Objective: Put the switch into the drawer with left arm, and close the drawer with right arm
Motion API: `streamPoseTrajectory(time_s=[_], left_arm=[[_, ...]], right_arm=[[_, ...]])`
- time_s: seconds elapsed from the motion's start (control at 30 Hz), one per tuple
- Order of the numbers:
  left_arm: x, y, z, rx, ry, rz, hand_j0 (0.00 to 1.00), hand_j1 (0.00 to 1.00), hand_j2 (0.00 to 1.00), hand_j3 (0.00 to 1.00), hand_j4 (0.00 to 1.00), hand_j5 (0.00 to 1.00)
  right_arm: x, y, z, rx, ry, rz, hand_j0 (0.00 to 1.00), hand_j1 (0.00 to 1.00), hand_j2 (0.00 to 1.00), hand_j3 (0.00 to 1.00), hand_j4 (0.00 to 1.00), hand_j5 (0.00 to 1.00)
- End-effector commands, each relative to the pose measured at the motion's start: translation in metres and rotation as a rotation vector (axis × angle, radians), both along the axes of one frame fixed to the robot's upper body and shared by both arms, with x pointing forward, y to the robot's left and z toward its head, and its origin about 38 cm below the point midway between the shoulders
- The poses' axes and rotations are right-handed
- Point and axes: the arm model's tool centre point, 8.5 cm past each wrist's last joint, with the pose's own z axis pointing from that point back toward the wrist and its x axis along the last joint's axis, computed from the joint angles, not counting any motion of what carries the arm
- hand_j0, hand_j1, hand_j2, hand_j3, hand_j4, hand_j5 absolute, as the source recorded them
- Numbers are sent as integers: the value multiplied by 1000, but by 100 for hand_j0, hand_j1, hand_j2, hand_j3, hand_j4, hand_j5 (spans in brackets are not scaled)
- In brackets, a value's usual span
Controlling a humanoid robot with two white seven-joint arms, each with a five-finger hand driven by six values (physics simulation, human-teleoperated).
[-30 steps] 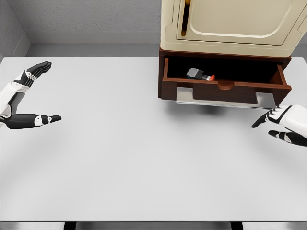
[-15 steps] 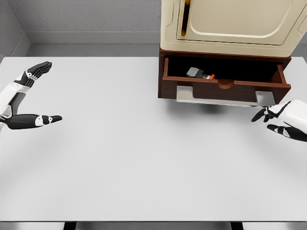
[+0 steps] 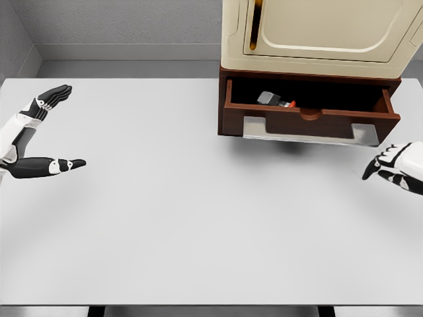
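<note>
The switch (image 3: 275, 100), a small grey block with a red tip, lies inside the open brown drawer (image 3: 301, 123) under the cream cabinet. My left hand (image 3: 63, 129) hovers at the table's far left, open, thumb and fingers spread wide apart, holding nothing. My right hand (image 3: 377, 169) is at the right edge, just below and to the right of the drawer front's right end. Its fingers are loosely bent and hold nothing. It is not touching the pale handle (image 3: 309, 131).
A cream cabinet (image 3: 317, 33) with a rounded door sits on top of the drawer unit at the back right. The white table (image 3: 198, 211) spreads across the view, with a grey wall behind it.
My right hand has moved right and slightly down, its fingers bending in. The drawer front has slid back a little. The left hand has stayed put.
</note>
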Motion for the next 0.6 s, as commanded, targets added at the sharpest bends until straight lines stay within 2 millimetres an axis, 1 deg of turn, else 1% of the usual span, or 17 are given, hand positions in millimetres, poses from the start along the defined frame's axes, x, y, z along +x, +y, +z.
streamPoseTrajectory(time_s=[0.0,0.07,0.17,0.2,0.27,0.33,0.4,0.57], left_arm=[[0,0,1,-6,0,-1,100,100,100,100,100,100],[0,0,1,-6,0,-1,100,100,100,100,100,100],[0,0,1,-6,-1,-2,100,100,100,100,100,100],[0,0,1,-6,-1,-2,100,100,100,100,100,100],[0,0,0,-6,2,-1,100,100,100,100,100,100],[0,0,0,-6,2,-1,100,100,100,100,100,100],[0,0,1,-6,0,-1,100,100,100,100,100,100],[0,0,0,-6,2,-1,100,100,100,100,100,100]], right_arm=[[2,-8,7,-38,3,-6,39,39,39,39,39,39],[-1,-7,2,-51,22,0,39,39,39,39,39,39],[-2,-3,3,-55,16,16,39,39,39,39,39,39],[-3,6,5,-44,11,40,39,39,39,39,39,39],[-6,15,5,-20,4,61,40,40,40,40,40,40],[-6,18,5,-9,1,66,40,40,40,40,40,40],[-7,21,0,13,1,63,40,40,40,40,40,40],[-5,28,-4,54,-26,61,40,40,40,40,40,40]])
